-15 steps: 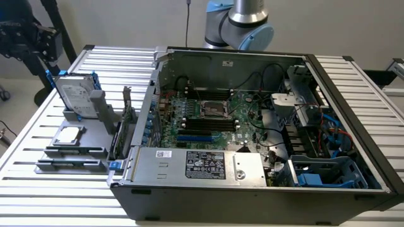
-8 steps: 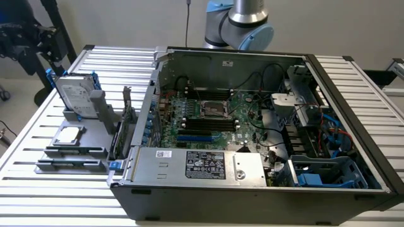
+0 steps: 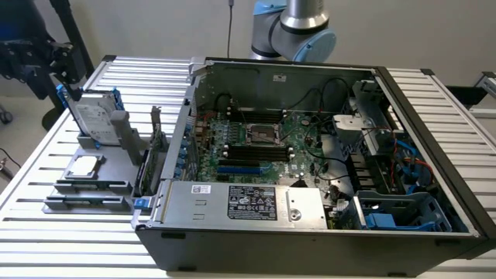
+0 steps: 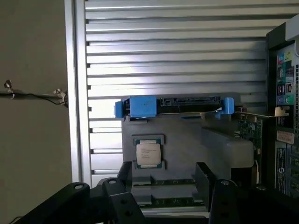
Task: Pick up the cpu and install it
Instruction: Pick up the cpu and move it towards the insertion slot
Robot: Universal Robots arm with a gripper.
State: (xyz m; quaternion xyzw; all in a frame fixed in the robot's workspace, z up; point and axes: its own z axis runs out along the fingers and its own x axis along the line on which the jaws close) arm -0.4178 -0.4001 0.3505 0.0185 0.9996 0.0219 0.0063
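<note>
Open pincer (image 4: 166, 171) poised over the cpu (image 4: 148, 153), which sits in its grey fixture (image 4: 187, 140) beside the computer case.

The slatted metal table (image 3: 69, 244) carries a big open computer case (image 3: 310, 250) with its motherboard (image 3: 263, 145) exposed. Just beside the case, on the exterior view's left, is the grey fixture. A silver hard drive (image 3: 93, 119) in a blue frame stands upright at the fixture's far end. From the wrist view, the pincer's two black fingers (image 4: 126, 175) stand wide apart with nothing between them, hanging above the cpu and touching nothing. The cpu lies flat, silver top up, in a shallow square seat on the fixture, beside the hard drive, well apart from the motherboard.
</note>
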